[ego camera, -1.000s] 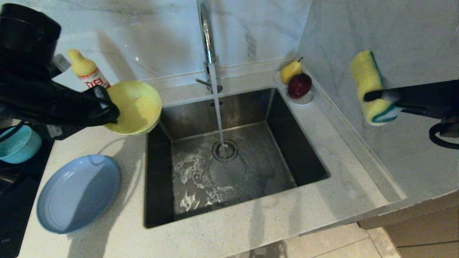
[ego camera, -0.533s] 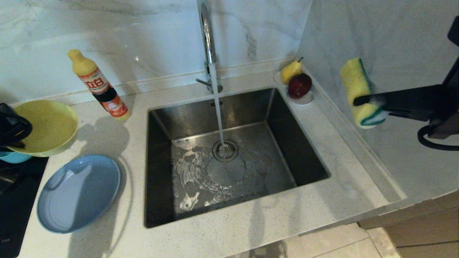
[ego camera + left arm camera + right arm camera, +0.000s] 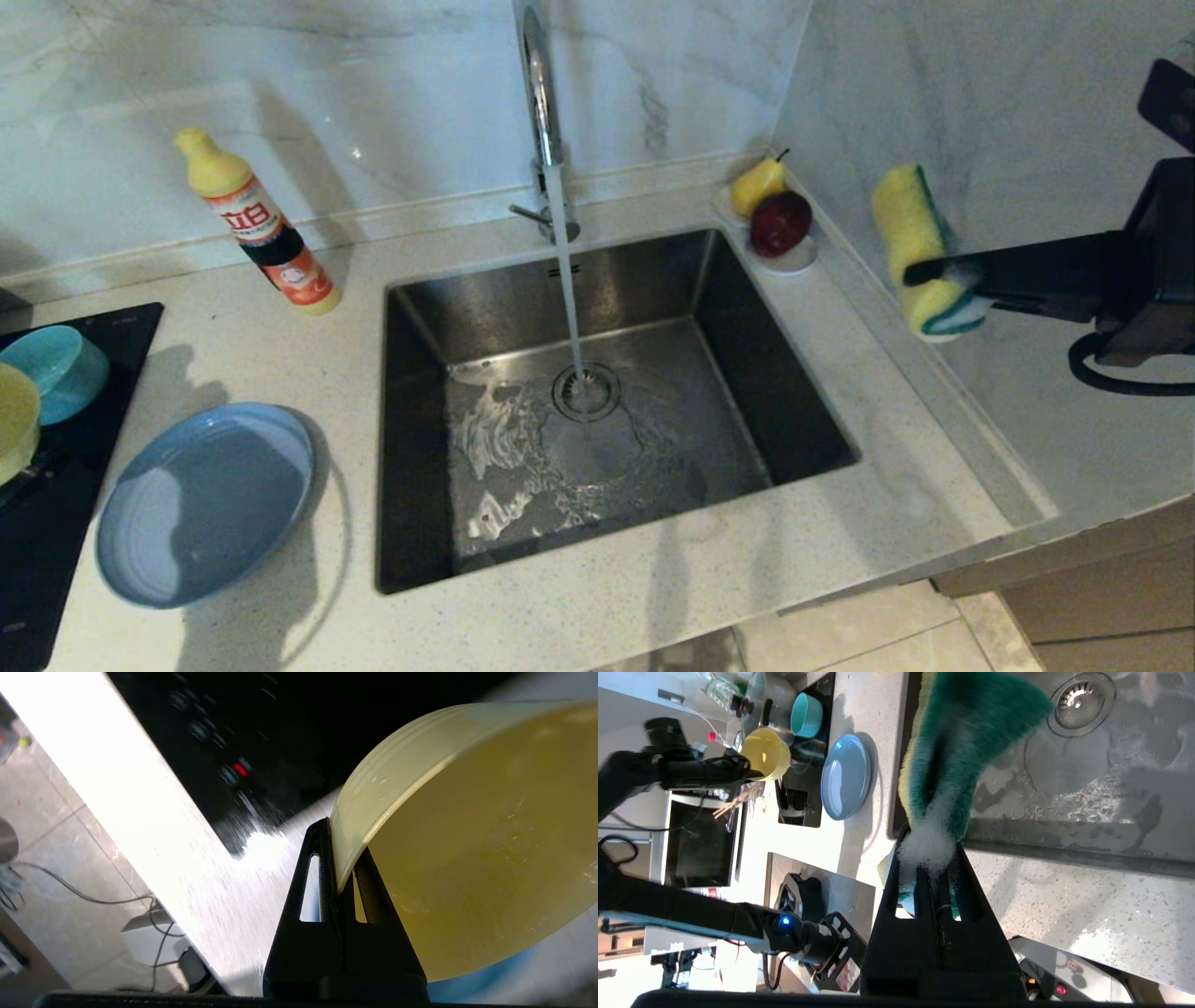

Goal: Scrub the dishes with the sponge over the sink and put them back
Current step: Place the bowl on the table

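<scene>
Left claw (image 3: 337, 891) clamped on yellow bowl (image 3: 472, 849), right claw (image 3: 920, 273) pinching sponge (image 3: 920, 247), bottle (image 3: 261, 224) label readable

Your left gripper (image 3: 337, 884) is clamped tight, both fingers pinching the rim of the yellow bowl (image 3: 472, 844), out past the counter's left end over the black cooktop (image 3: 261, 732). Your right arm reaches in level from the right side, above the counter's right edge, its gripper (image 3: 920, 273) closed across the sponge (image 3: 917, 245), foam at the fingertips (image 3: 945, 858).
</scene>
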